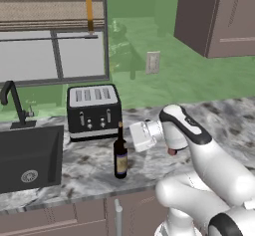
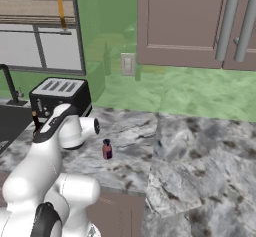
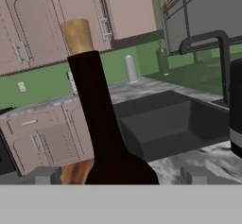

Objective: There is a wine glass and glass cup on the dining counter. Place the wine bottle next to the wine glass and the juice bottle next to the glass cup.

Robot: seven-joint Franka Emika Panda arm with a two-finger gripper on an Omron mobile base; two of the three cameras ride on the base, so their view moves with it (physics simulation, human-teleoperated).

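The wine bottle, dark with a pale label, stands upright on the marbled worktop in front of the toaster. In the hand view its neck and tan top rise between my gripper's two fingertips, which stand wide apart on either side without touching it. The arm's white hand sits level with the neck, just to its right. The juice bottle, small and reddish with a dark cap, stands on the worktop to the right of the arm. The wine glass, glass cup and dining counter are out of view.
A black toaster stands close behind the wine bottle. A black sink with a dark faucet lies to the left. The worktop edge runs just in front of the bottle. Brown cabinets hang above right.
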